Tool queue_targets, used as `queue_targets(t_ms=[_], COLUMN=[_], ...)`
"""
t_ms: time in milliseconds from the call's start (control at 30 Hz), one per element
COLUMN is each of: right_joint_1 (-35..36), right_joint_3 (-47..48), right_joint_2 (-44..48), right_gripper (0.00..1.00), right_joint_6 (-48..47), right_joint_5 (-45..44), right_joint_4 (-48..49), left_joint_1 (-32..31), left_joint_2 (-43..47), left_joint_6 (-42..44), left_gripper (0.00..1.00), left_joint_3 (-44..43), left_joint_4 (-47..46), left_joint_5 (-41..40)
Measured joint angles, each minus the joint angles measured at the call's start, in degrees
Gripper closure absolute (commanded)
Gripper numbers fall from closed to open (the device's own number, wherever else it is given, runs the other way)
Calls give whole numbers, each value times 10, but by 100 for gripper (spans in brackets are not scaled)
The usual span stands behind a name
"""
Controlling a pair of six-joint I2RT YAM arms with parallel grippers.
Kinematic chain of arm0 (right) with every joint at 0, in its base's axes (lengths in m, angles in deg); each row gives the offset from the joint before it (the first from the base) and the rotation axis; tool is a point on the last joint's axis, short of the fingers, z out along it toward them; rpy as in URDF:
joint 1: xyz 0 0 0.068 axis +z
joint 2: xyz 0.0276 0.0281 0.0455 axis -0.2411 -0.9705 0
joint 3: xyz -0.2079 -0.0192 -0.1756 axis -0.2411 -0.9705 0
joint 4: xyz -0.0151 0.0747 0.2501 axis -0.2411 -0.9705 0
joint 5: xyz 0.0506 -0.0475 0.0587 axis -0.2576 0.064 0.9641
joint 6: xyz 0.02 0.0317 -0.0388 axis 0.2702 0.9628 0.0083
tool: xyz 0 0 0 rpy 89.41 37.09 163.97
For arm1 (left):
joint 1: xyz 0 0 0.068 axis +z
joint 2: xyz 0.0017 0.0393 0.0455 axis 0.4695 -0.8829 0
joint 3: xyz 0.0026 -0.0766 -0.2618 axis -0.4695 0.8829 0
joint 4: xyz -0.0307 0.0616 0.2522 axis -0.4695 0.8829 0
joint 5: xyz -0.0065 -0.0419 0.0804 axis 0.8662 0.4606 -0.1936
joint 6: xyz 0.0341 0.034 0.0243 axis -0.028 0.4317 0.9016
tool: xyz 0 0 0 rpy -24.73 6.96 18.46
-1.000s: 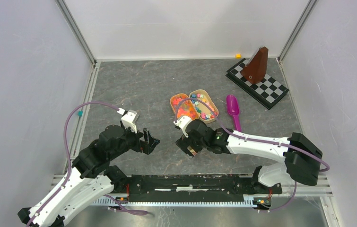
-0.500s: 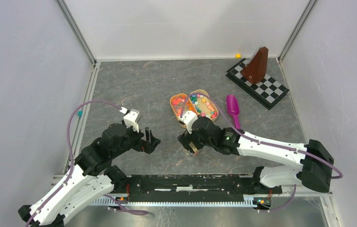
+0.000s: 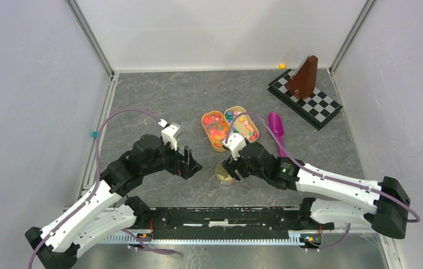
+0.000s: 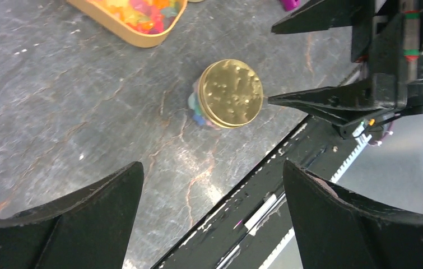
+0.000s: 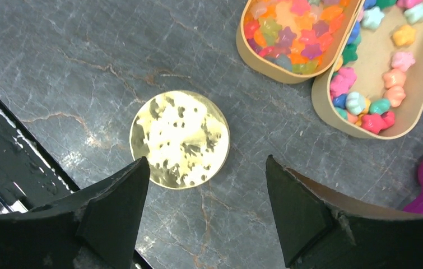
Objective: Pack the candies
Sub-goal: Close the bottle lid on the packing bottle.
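Lidded jar (image 4: 231,93) centre frame; I judged it packed. Left gripper (image 4: 213,165) and right gripper (image 5: 204,162) gaped empty near it, candies (image 5: 293,33) upper right.

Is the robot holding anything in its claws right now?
No. The left gripper and right gripper are both open; the gold-lidded jar sits ungripped on the table.

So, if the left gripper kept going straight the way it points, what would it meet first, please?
Most likely the gold-lidded jar, centred ahead of the left gripper in its wrist view. The right gripper, open over the jar, is close by; depth is unclear.
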Motion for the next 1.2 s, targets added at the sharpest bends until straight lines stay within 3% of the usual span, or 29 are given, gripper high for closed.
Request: queue_targets(t_ms=[100,200,367,467,1200], right_joint_1=[-11,-27,-45,-51,-73], right_joint_3=[-21,-38,-48,-48,-107], right_joint_2=[10,18,24,24,-14], right_gripper=[52,70,100,100,100], right_joint_6=[-9,-13,-12,-10,29], right_joint_5=[17,34,61,78,114], right_joint_4=[5,10,29,42,122], left_joint_1=[0,0,0,-5,-59], left_joint_2=[-19,-45,-116,-153,-322], left_joint_6=[0,-1,-16,-32,-65], left_gripper=[5,21,75,95,98], left_joint_3=[9,14,14,14,27], left_joint_4=[-36,-66,-119,-146,-266], left_joint_5=[30,55,94,109,112])
